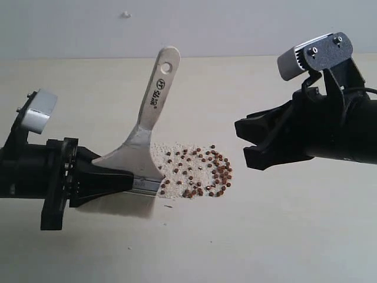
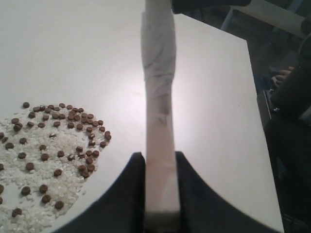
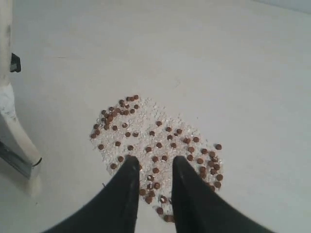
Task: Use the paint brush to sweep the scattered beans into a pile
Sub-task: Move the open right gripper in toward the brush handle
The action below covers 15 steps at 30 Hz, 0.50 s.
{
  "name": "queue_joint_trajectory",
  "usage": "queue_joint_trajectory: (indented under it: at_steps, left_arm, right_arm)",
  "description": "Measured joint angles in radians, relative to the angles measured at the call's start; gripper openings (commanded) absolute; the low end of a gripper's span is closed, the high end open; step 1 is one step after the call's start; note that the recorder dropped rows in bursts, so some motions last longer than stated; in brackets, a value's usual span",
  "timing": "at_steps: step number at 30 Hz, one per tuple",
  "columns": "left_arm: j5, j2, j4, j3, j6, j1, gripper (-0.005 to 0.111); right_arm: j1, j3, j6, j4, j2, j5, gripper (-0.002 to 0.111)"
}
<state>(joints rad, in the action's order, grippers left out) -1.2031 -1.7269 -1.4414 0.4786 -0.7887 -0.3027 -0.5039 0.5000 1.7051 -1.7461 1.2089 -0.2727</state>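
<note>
The paint brush (image 1: 154, 97) stands tilted, its pale handle with the hole pointing away and up. My left gripper (image 1: 126, 180) is shut on its wide lower end, by the silver ferrule (image 1: 145, 187). In the left wrist view the brush (image 2: 159, 121) shows edge-on, clamped in the left gripper (image 2: 160, 167). The beans (image 1: 200, 171) lie spread in a rough patch just right of the brush, also in the right wrist view, but left of it in the left wrist view (image 2: 63, 131). My right gripper (image 1: 247, 143) hangs open to the right of the beans; in its own view the right gripper (image 3: 154, 162) holds nothing.
Fine white grains (image 1: 164, 158) lie mixed under and among the beans, thickest beside the brush. All of it rests on a pale tabletop (image 1: 283, 236). In the left wrist view the table's far edge (image 2: 255, 82) shows, with dark furniture beyond it.
</note>
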Motion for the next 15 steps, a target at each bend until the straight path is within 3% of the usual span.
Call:
queue_joint_trajectory:
  at_steps: [4,10,15]
  left_arm:
    - [0.0,0.001,-0.023,0.0,0.0,0.0,0.0]
    - [0.0,0.011,-0.03,0.0,0.0,0.002,0.0]
    - [0.0,0.015,-0.026,0.0,0.0,0.002,0.0]
  right_arm:
    - [0.0,0.0,0.0,0.0,0.0,0.007,0.027]
    - [0.0,0.016,0.0,0.0,0.0,0.106,0.054]
    - [0.0,0.048,-0.004,0.0,-0.009,0.148,0.057]
